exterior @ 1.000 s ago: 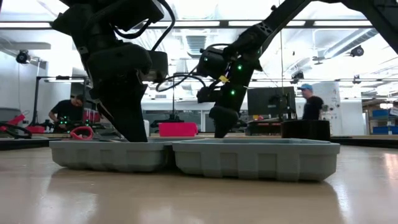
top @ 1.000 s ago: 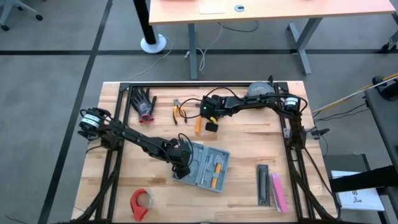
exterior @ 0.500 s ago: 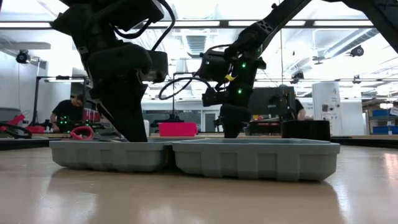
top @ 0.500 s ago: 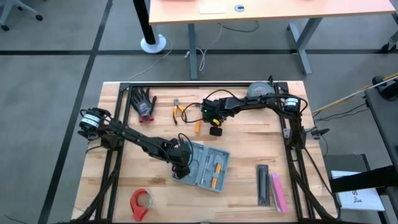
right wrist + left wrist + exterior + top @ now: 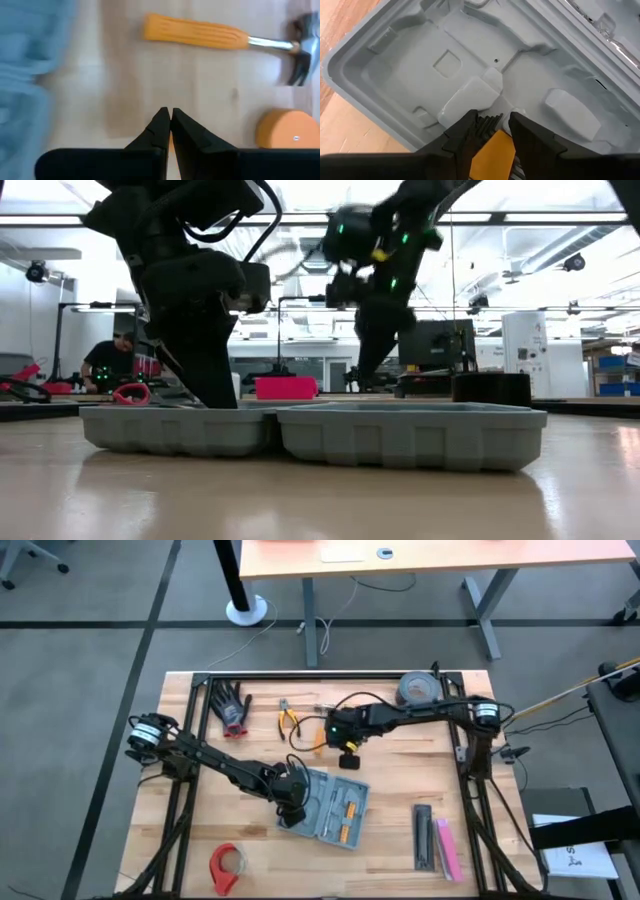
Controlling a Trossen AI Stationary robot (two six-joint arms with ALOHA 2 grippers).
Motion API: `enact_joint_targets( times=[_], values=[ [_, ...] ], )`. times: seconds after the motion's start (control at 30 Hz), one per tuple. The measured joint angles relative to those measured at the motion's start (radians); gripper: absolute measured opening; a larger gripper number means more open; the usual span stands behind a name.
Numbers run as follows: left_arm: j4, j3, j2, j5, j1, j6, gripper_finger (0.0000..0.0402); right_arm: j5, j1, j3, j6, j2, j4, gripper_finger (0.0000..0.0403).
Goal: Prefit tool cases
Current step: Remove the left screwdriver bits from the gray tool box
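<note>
The tool case (image 5: 325, 805) lies open on the wooden table, a blue-grey shell with a grey moulded tray (image 5: 470, 65); in the low view its two halves (image 5: 310, 435) sit side by side. My left gripper (image 5: 291, 800) (image 5: 492, 117) reaches down into the case's left half, shut on an orange tool. My right gripper (image 5: 348, 757) (image 5: 167, 120) hangs shut above bare wood just beyond the case's far edge, with nothing between its fingers. An orange-handled hammer (image 5: 200, 32) and an orange round thing (image 5: 287, 130) lie on the table near it. My left gripper pinches an orange tool (image 5: 492, 150) with a black ribbed end (image 5: 487, 122) between its two fingers (image 5: 465, 132). The fingers slant down from above into the tray's left half. My own fingers hide whether the tool's end touches the tray.
Two orange-handled tools (image 5: 348, 820) lie in the case's right half. Black-and-red gloves (image 5: 232, 705), pliers (image 5: 290, 720) and a grey tape roll (image 5: 418, 688) lie along the far edge. A red tape dispenser (image 5: 225, 865) is near left; black and pink bars (image 5: 435, 840) near right.
My right gripper has risen from the table by the hammer and moved toward the near edge, closer to the case, tipping as it went. My left gripper and the case have kept still.
</note>
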Motion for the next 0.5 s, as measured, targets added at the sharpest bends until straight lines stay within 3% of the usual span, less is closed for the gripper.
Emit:
enact_joint_targets(
  times=[0.23,0.5],
  values=[
    [0.008,0.000,0.000,0.023,-0.001,-0.001,0.0127,-0.071,0.133,-0.055,0.083,-0.122,-0.047,0.0001],
    [0.037,0.000,0.001,0.050,-0.002,-0.004,0.0134,-0.066,0.303,-0.081,0.232,-0.148,-0.101,0.0000]
  ],
)
